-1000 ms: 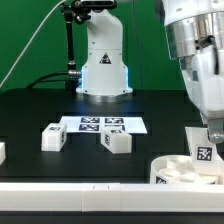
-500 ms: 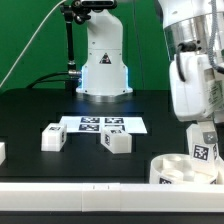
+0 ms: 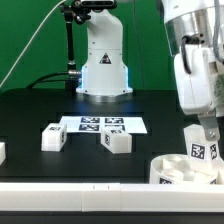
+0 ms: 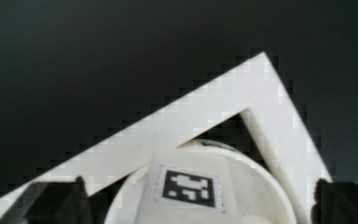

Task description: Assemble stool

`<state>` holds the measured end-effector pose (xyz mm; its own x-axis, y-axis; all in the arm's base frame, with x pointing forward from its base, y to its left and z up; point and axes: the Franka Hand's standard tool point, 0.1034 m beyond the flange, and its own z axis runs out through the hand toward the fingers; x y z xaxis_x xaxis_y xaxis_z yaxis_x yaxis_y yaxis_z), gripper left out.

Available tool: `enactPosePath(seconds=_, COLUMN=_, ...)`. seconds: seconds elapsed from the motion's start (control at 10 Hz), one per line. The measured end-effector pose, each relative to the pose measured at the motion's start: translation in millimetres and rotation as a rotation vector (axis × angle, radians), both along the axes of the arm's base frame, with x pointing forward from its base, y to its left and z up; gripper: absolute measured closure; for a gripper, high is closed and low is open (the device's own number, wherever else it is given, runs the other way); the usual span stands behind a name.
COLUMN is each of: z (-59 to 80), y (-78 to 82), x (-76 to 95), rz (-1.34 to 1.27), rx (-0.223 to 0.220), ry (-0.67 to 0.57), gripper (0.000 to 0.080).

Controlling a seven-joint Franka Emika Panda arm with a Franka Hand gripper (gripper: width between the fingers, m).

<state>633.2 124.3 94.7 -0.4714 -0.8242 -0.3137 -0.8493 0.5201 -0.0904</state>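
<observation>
Matte black desk (image 3: 30,105) carries a blocky white left leg (image 3: 51,137) and centre leg (image 3: 116,142); fingers (image 3: 207,124) open around a third tagged leg (image 3: 200,147) over the round rimmed seat (image 3: 165,168), near right.

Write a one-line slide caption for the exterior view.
Pincer releases a leg above the seat; two other legs lie near the marker board.

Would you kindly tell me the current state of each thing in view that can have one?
gripper: open around the released leg.
released leg: upright at the seat; touching it or not, I cannot tell.
seat: flat on the table, rim up.
first loose leg: free on the table, towards the exterior view's left.
second loose leg: free on the table, beside the first.
</observation>
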Motion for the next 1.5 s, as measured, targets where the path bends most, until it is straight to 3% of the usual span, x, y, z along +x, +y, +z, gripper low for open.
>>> enactPosePath(seconds=0.5, z=-1.7, y=2.0, x=-2.1, rz=0.411, rx=-0.093, ry=-0.065, gripper=0.015)
enactPosePath(seconds=0.8, z=8.6, y=9.2, x=1.3, rz=0.806, rx=-0.159, ry=-0.093, gripper=0.015)
enactPosePath(seconds=1.3, z=9.1, y=9.3, x=2.5, rz=1.101, rx=-0.218, ry=-0.163, gripper=0.015)
enactPosePath(seconds=1.5, z=10.2, y=6.8, x=1.8, rz=1.44, rx=-0.292, ry=-0.19, gripper=0.015)
